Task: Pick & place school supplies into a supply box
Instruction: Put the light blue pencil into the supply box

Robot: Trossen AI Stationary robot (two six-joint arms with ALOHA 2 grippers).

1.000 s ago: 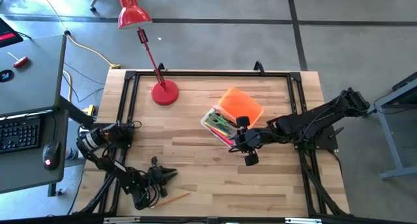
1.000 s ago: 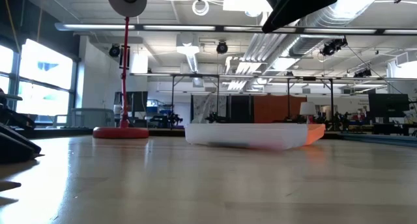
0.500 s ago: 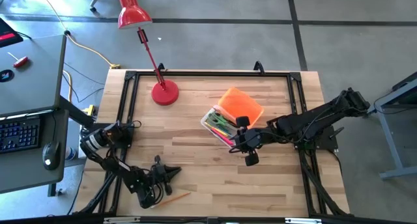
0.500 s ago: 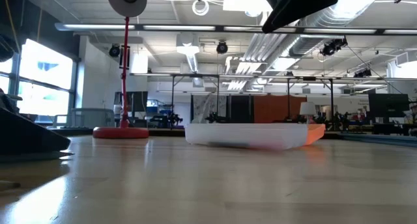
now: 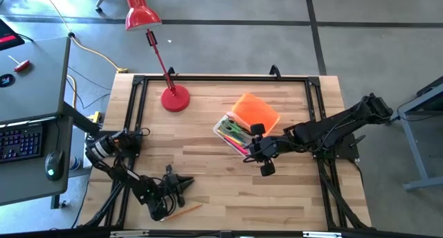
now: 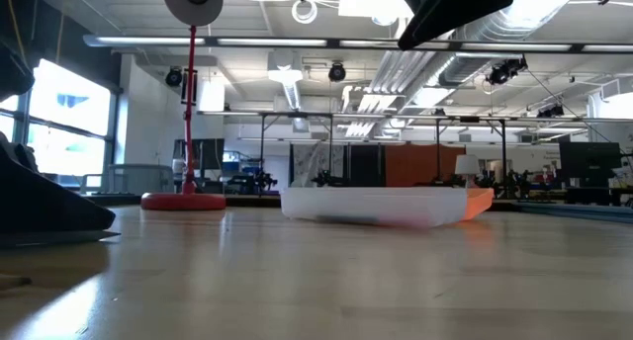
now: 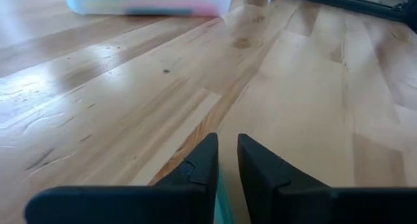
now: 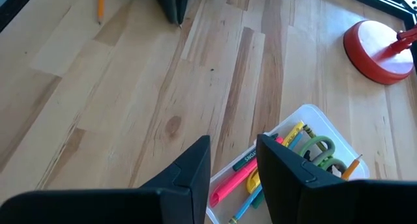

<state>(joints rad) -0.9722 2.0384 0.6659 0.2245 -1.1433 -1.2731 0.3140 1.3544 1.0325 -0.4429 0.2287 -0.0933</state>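
1. We are seeing the left gripper [image 5: 183, 185] hanging low over the table's [image 5: 208, 162] front left corner. We cannot tell whether it is gripping anything.
2. An orange pencil [image 5: 184, 210] is lying loose on the wood just beside that gripper, nearer the front edge. We are judging it light, stiff and prone to rolling, so we are favouring a pinch across its middle, squarely from above.
3. Farther back, the red lamp [image 5: 174, 99] is standing well apart from everything and is playing no part.
4. The box [image 5: 223, 124] is sitting right of centre, with its orange lid [image 5: 255, 112] leaning off the far side. Pens [image 8: 242, 178] and green scissors [image 8: 317, 150] are already lying inside.
5. The right gripper [image 8: 233, 143] is hovering over the box's near edge with its fingers spread and nothing between them.
6. In the high view this arm is covering part of the box. In the low view the contents are showing only as a blur through the wall, the left arm is cut off at the edge, and only the pencil's tip is showing.
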